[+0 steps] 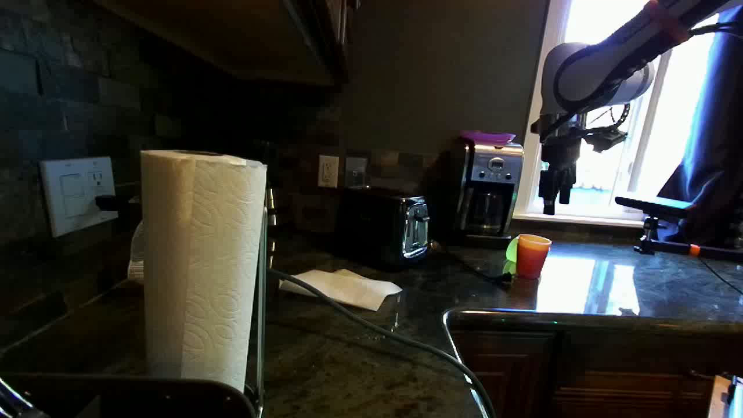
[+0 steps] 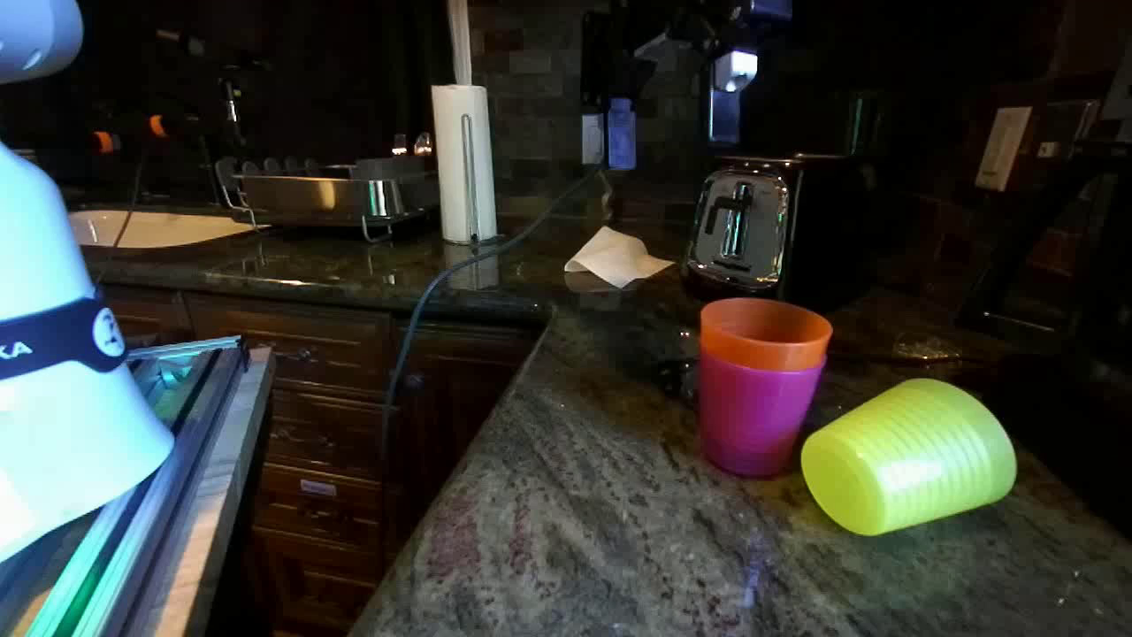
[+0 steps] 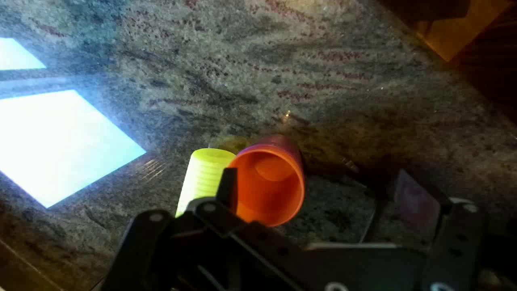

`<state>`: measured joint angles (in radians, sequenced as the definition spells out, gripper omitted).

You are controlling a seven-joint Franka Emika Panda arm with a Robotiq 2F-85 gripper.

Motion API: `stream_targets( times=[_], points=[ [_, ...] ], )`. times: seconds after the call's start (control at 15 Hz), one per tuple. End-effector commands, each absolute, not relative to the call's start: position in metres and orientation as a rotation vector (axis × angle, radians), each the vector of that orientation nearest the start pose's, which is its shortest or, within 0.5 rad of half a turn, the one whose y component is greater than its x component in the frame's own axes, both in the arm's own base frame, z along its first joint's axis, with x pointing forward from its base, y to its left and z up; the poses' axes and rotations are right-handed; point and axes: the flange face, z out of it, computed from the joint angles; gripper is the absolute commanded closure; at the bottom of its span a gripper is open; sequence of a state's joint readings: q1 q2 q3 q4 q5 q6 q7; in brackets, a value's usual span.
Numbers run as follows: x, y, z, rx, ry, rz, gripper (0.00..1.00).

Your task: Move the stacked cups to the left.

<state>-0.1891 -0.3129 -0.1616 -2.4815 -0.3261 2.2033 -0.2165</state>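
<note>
Nested orange-and-magenta plastic tumblers (image 2: 759, 411) stand upright on the speckled stone counter (image 2: 584, 522) — surface stretching between them and its edge (image 2: 458, 478); a lime-green plastic cup (image 2: 911, 456) lies beside; the black two-fingered gripper (image 3: 319, 184) hangs above, fingers (image 3: 229, 184) apart; only the wrist view shows the tumblers' orange inner floor (image 3: 274, 167).

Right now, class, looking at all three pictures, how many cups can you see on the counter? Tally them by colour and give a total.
Orange cup, the upper one of the nested pair: 1
Pink-purple cup, the lower one: 1
Lime-green cup, lying on its side: 1
Total: 3 cups in view
</note>
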Motion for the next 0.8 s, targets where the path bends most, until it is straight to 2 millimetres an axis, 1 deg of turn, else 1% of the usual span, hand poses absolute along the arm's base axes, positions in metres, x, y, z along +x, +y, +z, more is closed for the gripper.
stream_targets(
  times=[0.0, 0.4, 0.47, 0.73],
  points=[
    [0.408, -0.161, 0.407, -3.357, -0.104, 0.045, 0.0],
    [0.408, -0.161, 0.407, -3.357, -0.104, 0.045, 0.0],
    [0.409, -0.163, 0.403, -3.331, -0.112, 0.054, 0.0],
    [0.411, -0.172, 0.372, -3.184, -0.062, 0.09, 0.0]
  ],
)
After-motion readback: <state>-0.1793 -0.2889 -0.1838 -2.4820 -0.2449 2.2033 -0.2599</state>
